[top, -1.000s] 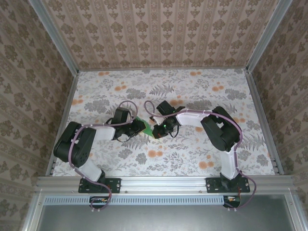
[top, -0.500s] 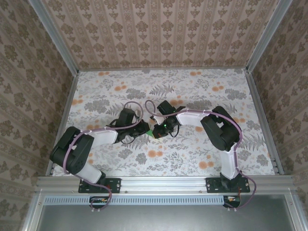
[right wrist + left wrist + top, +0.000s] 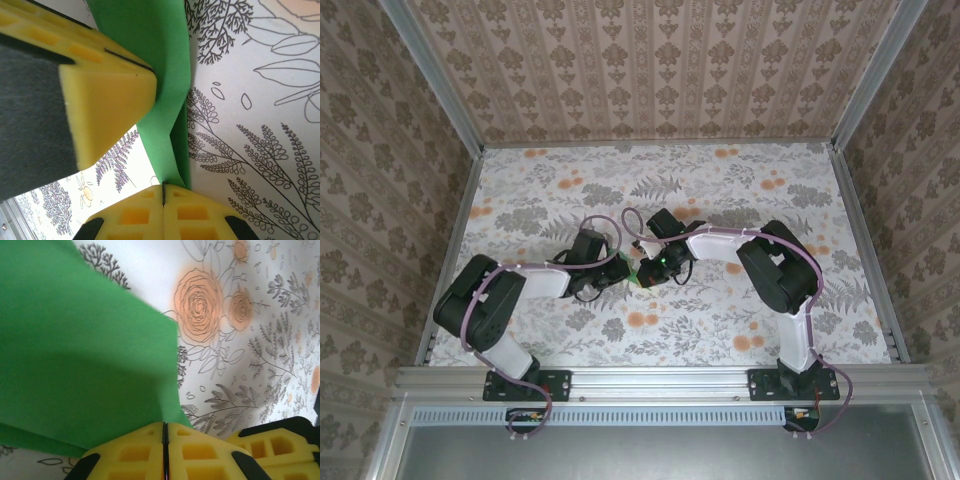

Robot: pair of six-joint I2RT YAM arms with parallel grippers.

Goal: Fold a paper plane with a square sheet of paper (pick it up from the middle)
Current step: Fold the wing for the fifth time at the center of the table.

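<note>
On the left side of the square sheet of paper (image 3: pixel 634 272), the left arm (image 3: pixel 535 280) has swung its forearm to the right over the past second. That carried the left end effector (image 3: pixel 618 273) from a little to the left of the sheet right up against it, and its jaws have drawn in from slightly parted to closed. From the left wrist, the yellow pads (image 3: pixel 135 455) meet along a hairline seam with green paper running out from under them, so this end effector now presses on top of the sheet. A second green layer peeks out below at the lower left, which suggests the sheet is already folded at least once. Just on the sheet's other side, the right end effector (image 3: pixel 163 197) has not moved. It is clamped fully shut on a creased strip of the same sheet, with the left one's yellow finger (image 3: pixel 100 95) close beside that strip. The sheet sits between the two end effectors, mostly hidden from above, over the middle of the flowered table (image 3: pixel 740 180). I read this as the left one pressing on the sheet while the right one holds it: a crease can be pulled or a regrip made, but the folding looks far from finished.
</note>
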